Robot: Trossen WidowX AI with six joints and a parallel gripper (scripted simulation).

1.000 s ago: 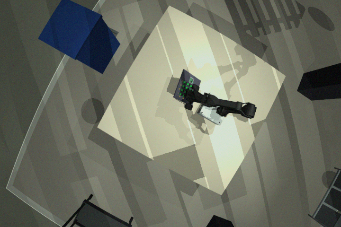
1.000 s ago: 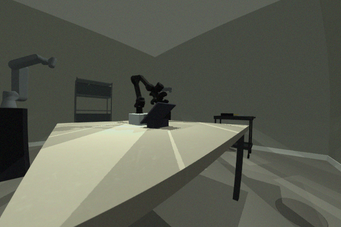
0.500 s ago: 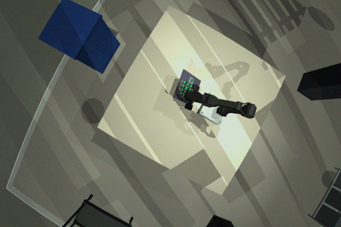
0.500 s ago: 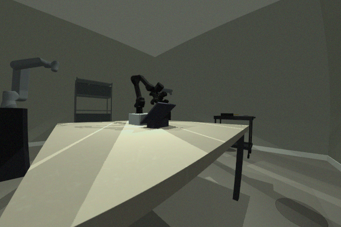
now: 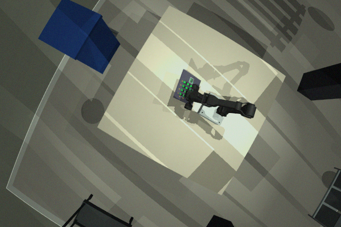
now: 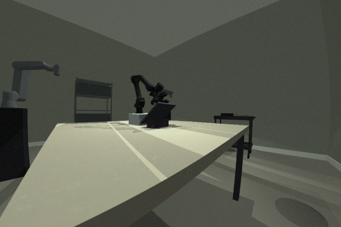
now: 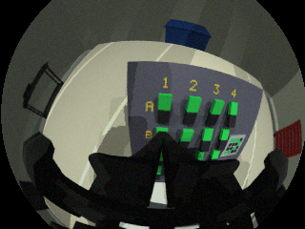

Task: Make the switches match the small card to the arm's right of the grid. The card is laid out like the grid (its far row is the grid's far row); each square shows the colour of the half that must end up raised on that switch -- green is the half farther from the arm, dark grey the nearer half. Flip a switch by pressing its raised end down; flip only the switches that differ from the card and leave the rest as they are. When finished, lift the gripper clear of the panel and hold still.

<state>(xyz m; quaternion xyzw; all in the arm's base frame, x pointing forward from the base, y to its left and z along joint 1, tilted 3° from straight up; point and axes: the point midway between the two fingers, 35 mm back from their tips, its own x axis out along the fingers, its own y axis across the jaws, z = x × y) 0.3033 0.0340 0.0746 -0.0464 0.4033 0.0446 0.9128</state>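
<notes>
Slate-purple slanted panel [image 5: 185, 74] [image 6: 157, 111] [image 7: 143, 76] stands on the pale cream table [image 5: 144, 126] [image 6: 82, 171] [image 7: 81, 112], just ahead of the single black arm [image 5: 221, 101] [image 6: 138, 92]. Its black two-finger gripper [image 5: 188, 93] [image 6: 159, 100] [image 7: 162, 135] is clenched on nothing, tips together over the panel's grid.

From the wrist we see the green-and-dark rocker switch at B1 [image 7: 162, 130] directly beyond the tips, its nearer half hidden behind them. The rocker at A1 [image 7: 165, 102] lies farther along the same column. Each rocker's long axis runs near-to-far from the arm, so the next press, we judge, turns on which end sits under the tips. We cannot tell contact.

Small white-bordered card [image 5: 191, 80] [image 7: 233, 145] lies right of the grid; its squares are too small for us to read surely. Lower rows partly masked; progress uncertain.
</notes>
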